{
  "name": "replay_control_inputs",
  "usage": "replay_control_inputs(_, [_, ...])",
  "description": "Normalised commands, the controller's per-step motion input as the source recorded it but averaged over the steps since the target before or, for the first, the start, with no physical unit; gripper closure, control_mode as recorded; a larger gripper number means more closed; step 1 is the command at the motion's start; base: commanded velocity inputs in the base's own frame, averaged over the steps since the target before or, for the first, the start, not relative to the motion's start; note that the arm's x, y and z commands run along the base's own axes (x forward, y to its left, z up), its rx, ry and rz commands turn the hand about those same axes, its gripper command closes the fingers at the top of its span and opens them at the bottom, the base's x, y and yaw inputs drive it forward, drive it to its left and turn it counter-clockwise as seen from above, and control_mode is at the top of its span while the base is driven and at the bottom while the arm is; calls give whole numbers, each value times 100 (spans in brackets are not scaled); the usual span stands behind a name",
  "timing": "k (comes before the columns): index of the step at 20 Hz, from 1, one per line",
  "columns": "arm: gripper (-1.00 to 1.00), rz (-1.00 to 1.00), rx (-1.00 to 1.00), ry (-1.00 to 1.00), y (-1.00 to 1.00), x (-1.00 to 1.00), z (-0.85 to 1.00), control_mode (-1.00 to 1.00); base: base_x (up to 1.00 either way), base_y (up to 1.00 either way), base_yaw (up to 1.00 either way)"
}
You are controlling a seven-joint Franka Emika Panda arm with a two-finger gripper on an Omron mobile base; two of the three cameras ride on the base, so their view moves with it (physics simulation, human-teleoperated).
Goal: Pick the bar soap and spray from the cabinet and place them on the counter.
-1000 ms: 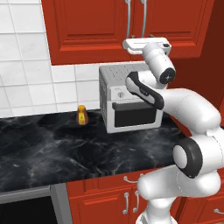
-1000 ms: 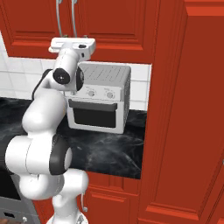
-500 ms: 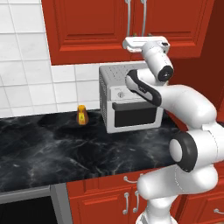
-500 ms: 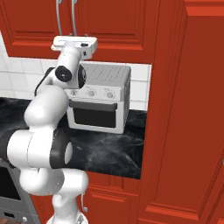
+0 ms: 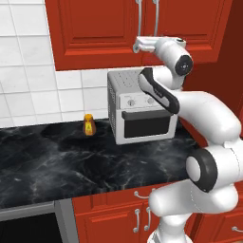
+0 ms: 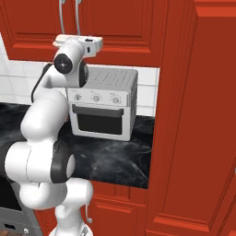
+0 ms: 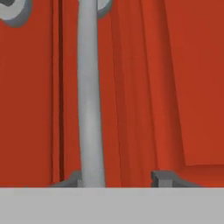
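Both base views look forward over the toaster oven [image 5: 142, 107]; the hand view faces the cabinet handle [image 7: 89, 109] closely.

Toaster oven [image 5: 142, 107], small orange bottle [image 5: 88, 125]

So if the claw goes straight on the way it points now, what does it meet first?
Most likely the silver cabinet handle, which stands between the fingertips of the claw, and right behind it the closed red door of the cabinet. Depth is hard to judge from here.
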Motion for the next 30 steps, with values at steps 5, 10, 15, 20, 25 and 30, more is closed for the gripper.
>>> replay_control_inputs(5, [100, 9, 0, 44, 14, 38, 0, -100, 0, 0, 0])
replay_control_inputs(10, [100, 9, 0, 23, 1, 19, -10, -100, 0, 0, 0])
replay_control_inputs(15, [100, 7, 0, 14, 0, 11, -18, -100, 0, 0, 0])
replay_control_inputs(20, [100, 6, 0, 8, 0, 3, -20, -100, 0, 0, 0])
replay_control_inputs(25, [100, 8, 0, 0, -9, -10, -7, -100, 0, 0, 0])
replay_control_inputs(30, [100, 7, 0, -4, -27, -41, 0, -100, 0, 0, 0])
